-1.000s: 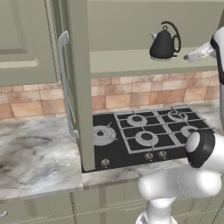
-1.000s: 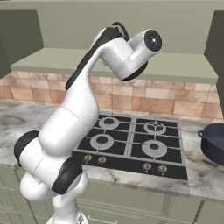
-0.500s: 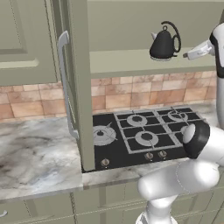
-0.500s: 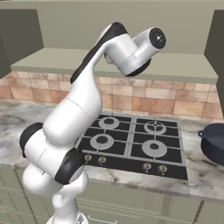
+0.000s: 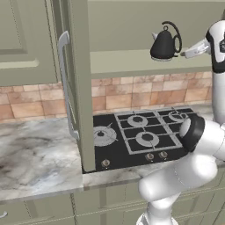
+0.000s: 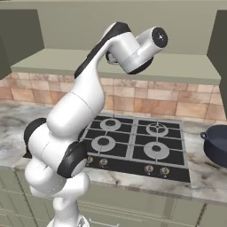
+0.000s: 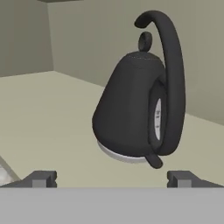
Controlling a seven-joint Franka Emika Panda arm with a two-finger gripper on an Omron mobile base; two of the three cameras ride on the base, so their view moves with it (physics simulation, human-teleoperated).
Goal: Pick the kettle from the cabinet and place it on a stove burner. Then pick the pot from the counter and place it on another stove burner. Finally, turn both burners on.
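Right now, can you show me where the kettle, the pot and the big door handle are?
kettle [image 7: 131, 109]: hand view, on its dark rounded body.
pot [image 6: 217, 144]: right base view, on its navy side wall.
door handle [image 5: 65, 83]: left base view, on the long grey bar.

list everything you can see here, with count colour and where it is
kettle: 1, near-black, upright on the open cabinet shelf, ahead of the fingertips
cabinet: 1, olive green, on the wall above the stove, door swung open
door handle: 1, grey bar, on the open door
stove: 1, black, set in the counter, knobs along its front
pot: 1, navy, on the counter right of the stove
counter: 1, grey-white marble, either side of the stove
backsplash: 1, brown tile, behind the stove
gripper: 1, dark tips, open, short of the kettle
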